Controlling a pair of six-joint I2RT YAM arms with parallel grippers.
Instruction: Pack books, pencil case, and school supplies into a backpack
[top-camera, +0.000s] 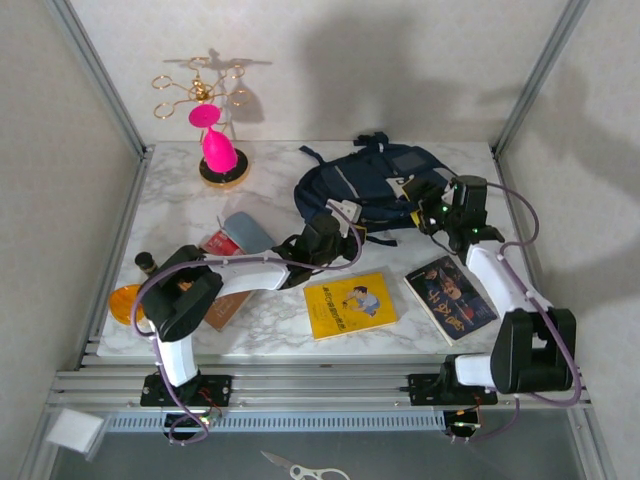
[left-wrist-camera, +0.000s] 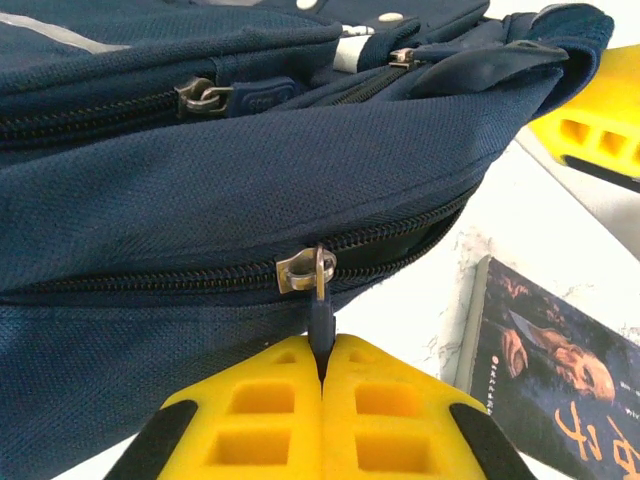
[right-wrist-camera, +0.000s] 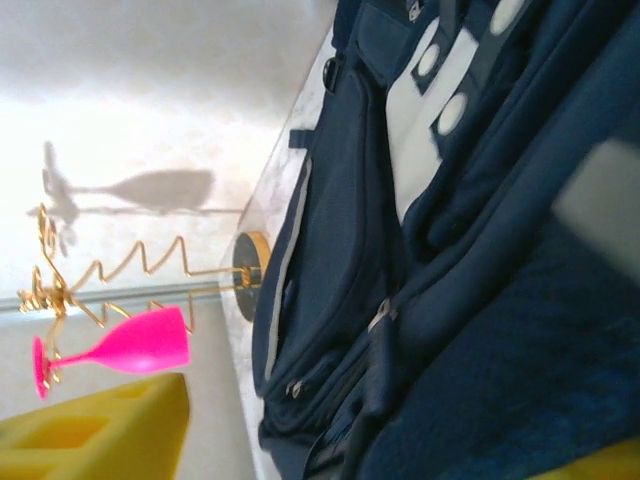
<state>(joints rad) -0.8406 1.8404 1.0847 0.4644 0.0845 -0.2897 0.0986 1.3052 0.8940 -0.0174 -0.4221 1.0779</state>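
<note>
Left fingers: the yellow ribbed pads of the left gripper are pressed together, pinching the dark pull tab that hangs from a metal zipper slider.
Zipper: in the left wrist view the teeth are meshed to the left of the slider, and a dark gap shows to its right.
Right fingers: the pads of the right gripper stand wide apart and hold nothing. Navy fabric lies in the gap, and one pad is clear of it.
Backpack: the large navy-blue fabric backpack with white trim lies at the far middle of the white marble table, between the two grippers.
Books: the yellow paperback with cartoon figures lies near the front edge. The dark-covered paperback lies to its right, beside the right arm. The brown paperback lies partly under the left arm.
Pencil case: the soft grey-blue oblong pouch lies left of the backpack, against the flat red box.
Orange piece: the rounded orange item sits at the table's left edge.
Far left corner: a pink goblet hangs upside down on a gold wire stand.
</note>
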